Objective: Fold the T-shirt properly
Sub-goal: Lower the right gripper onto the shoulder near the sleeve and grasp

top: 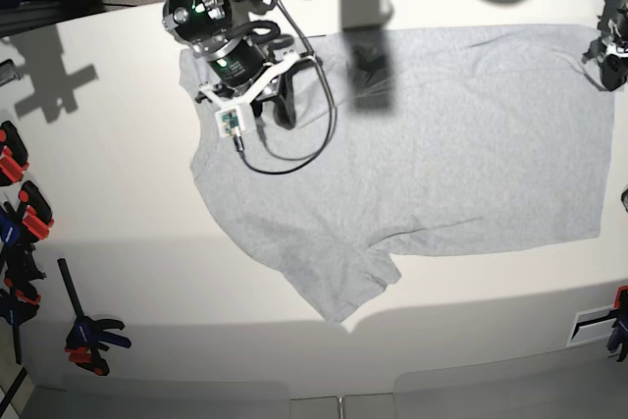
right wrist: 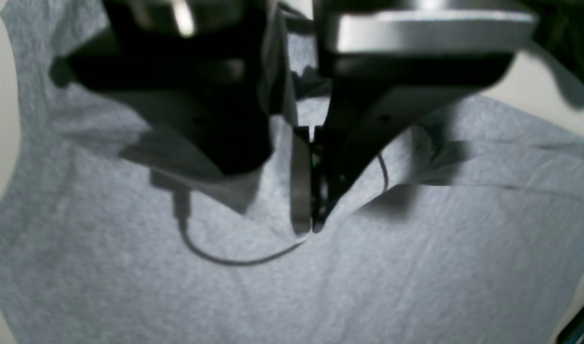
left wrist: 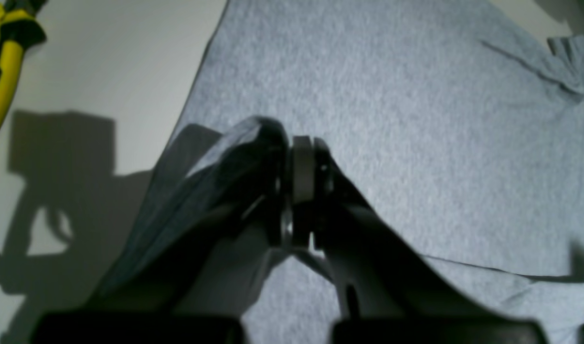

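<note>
Base view is showing no readable lettering on the T-shirt (top: 442, 144); both claws, left claw (left wrist: 301, 191) and right claw (right wrist: 311, 191), are pinching its fabric.

Light heather-grey cotton T-shirt (top: 442, 144): soft matt knit cloth, finely flecked, lightly creased. Off-white table top (top: 118, 242): smooth, matt. Right gripper (right wrist: 311, 191): black matt plastic fingers, brushed grey metal plate noted above. Yellow-and-black clamp handle (left wrist: 5, 62): glossy plastic. Thin black cable (top: 294, 159): smooth, rubbery.

T-shirt (top: 442, 144) partly lifted off table (top: 118, 193) | clamps (top: 88, 336) at table's left edge
</note>
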Motion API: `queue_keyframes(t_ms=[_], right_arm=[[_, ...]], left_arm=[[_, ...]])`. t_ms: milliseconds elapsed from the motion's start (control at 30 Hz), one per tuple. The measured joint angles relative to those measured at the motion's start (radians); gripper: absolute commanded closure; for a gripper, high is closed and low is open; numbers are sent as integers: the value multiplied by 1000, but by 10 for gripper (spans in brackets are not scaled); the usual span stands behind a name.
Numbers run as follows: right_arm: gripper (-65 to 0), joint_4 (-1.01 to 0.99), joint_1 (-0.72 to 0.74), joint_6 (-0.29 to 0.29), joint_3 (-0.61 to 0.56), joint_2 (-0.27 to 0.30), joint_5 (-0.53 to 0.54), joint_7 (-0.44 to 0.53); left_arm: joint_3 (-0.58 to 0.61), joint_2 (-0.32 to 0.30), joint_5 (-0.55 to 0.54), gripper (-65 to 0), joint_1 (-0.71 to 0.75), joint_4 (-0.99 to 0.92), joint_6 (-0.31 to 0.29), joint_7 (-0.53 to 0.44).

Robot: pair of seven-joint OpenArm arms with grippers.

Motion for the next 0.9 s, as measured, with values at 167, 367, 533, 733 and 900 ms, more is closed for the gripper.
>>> queue_keyframes(t_ms=[167,367,533,733,900], right_arm=[[0,0,1,-50,0,0,0,5],[0,0,0,-63,0,0,0,4],[0,0,0,-63,0,-17,0,4],[0,0,0,-63,0,-17,0,3],[0,0,0,-63,0,-17,0,4]], left_arm=[[0,-3,0,0,-24,0,0,-1],[0,-3,0,0,-24,0,0,-5],[-1,-4,0,0,-24,0,0,-5],[-45,-6,7,0,-23,30,0,-5],[-48,-51,2,0,-24,68,-1,-4]])
